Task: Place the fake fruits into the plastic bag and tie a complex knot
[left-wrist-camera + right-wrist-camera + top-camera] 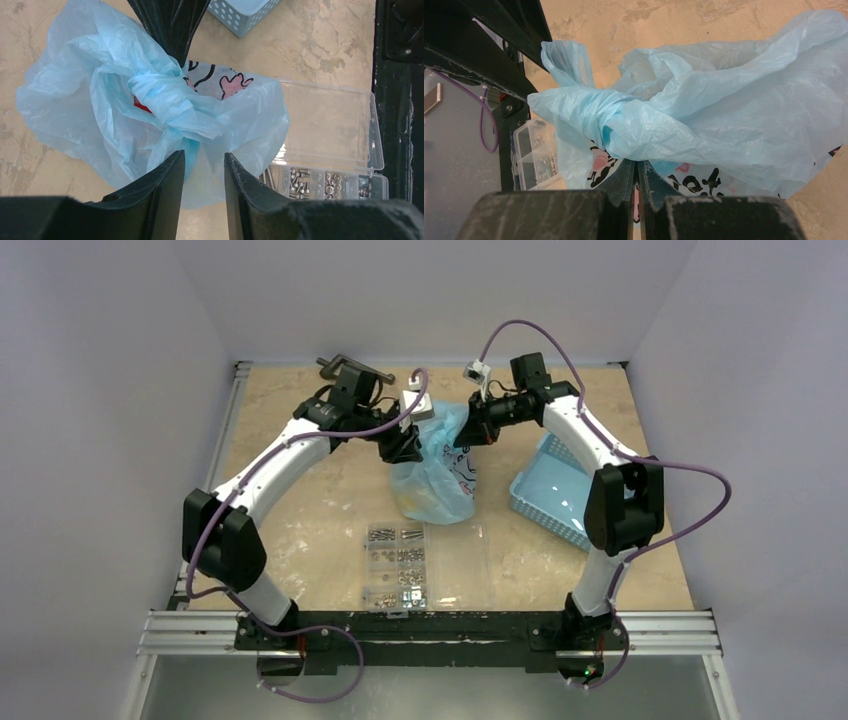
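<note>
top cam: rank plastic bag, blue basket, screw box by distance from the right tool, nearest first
1. plastic bag: in the centre, at the right tool itself, its top pinched in the shut jaws.
2. blue basket: next, off to the tool's right.
3. screw box: farthest, on the robot's side of the bag.

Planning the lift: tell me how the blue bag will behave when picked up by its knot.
Probably floppy: the plastic bag is thin, crumpled film. Likely to sag and swing, since a red fruit shows through the film beside the knot. The glossy film may slip.
</note>
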`<state>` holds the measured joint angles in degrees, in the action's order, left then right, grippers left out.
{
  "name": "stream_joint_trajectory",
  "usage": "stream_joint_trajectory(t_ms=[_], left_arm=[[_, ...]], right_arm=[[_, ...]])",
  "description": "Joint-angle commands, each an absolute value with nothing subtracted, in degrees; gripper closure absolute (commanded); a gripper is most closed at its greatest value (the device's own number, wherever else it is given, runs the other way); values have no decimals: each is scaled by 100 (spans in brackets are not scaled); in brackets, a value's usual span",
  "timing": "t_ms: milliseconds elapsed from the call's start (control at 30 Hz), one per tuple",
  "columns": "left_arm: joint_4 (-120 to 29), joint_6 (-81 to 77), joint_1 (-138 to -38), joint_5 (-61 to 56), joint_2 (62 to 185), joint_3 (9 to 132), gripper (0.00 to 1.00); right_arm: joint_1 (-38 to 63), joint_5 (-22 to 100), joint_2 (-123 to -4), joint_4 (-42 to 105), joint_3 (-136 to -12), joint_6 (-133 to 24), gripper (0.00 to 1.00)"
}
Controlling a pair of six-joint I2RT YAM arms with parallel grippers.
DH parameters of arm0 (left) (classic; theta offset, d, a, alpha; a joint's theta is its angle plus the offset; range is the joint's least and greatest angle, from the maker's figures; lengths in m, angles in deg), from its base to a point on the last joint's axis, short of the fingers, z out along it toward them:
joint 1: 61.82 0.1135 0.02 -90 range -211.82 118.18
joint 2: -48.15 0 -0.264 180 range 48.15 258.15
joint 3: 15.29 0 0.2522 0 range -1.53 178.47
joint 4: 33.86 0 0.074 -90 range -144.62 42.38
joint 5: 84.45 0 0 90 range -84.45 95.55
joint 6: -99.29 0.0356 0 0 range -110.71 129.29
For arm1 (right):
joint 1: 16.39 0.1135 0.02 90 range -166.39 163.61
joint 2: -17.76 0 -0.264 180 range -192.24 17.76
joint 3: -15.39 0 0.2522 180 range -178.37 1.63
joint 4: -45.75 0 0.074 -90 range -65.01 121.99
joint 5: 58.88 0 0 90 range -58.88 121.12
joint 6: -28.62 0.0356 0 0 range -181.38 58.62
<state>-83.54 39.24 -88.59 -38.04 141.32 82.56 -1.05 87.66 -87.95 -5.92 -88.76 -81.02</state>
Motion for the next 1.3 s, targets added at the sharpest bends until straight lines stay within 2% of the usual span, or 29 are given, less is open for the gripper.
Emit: stream_joint_trajectory(t_ms=[0,100,167,267,500,667,733,900,1000,1067,1100,1167,1267], left_arm=[[-8292,4255,-8862,-3835,14009,8461,65],[-8251,4219,-8738,-4568,13675,8301,64],[-8328,4122,-8678,-4651,13498,8359,63],[-8317,3981,-8617,-4403,13446,8443,62],[-8666,4719,-8625,-3921,13937,8896,51],[-9050,5056,-8727,-3676,14410,9327,49],[-9092,5120,-8769,-3657,14514,9340,53],[-9319,5217,-8819,-3580,14703,9336,72],[-9400,5299,-8819,-3565,14705,9233,71],[-9383,5344,-8819,-3620,14701,9132,62],[-9307,5314,-8818,-3640,14705,9094,61],[-9201,5218,-8819,-3663,14771,9105,69],[-8891,4803,-8819,-3719,14839,9134,89]], right_arm=[[-83,8724,-8648,-690,-9118,-8309,100],[-87,8717,-8648,-726,-9100,-8367,100],[-83,8725,-8651,-729,-9110,-8370,100],[-85,8702,-8649,-634,-9113,-8268,100],[-66,8659,-8622,-633,-9104,-8267,100],[-11,8603,-8621,-616,-9116,-8259,100],[4,8575,-8634,-628,-9126,-8257,100],[-2,8460,-8639,-807,-9180,-8436,100],[5,8408,-8647,-877,-9243,-8499,100],[4,8397,-8669,-867,-9294,-8465,100],[9,8410,-8701,-867,-9319,-8457,100],[15,8380,-8733,-886,-9368,-8463,100],[20,8390,-8765,-873,-9326,-8446,100]])
